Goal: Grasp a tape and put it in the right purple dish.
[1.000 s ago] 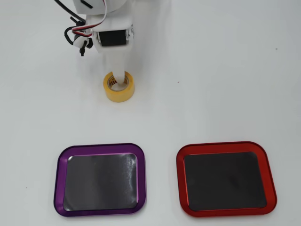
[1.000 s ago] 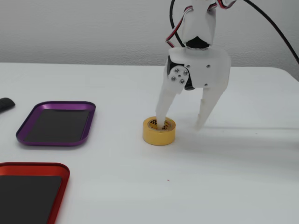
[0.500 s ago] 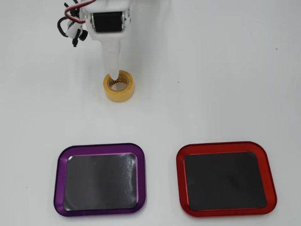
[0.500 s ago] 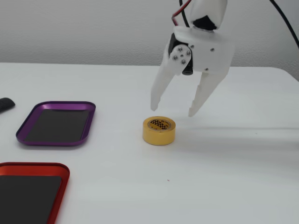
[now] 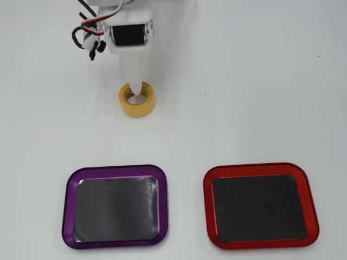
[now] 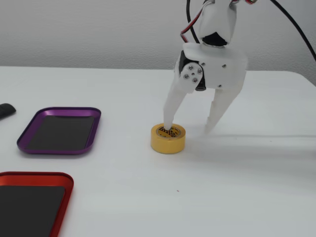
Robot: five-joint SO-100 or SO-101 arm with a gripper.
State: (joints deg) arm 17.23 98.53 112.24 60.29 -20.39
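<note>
The tape (image 5: 137, 103) is a small yellow roll lying flat on the white table; it also shows in the fixed view (image 6: 168, 140). My gripper (image 5: 135, 82) hangs over it with its jaws open. In the fixed view the gripper (image 6: 189, 129) has one fingertip (image 6: 169, 126) inside the roll's core and the other finger (image 6: 213, 118) outside the roll, apart from it. The purple dish (image 5: 68, 206) lies empty nearer the front at the left in the overhead view, and at the left in the fixed view (image 6: 24, 140).
A red-rimmed tray (image 5: 309, 206) of the same shape lies empty to the right of the purple one in the overhead view, and at the bottom left of the fixed view (image 6: 59, 180). A dark object (image 6: 6, 110) sits at the fixed view's left edge.
</note>
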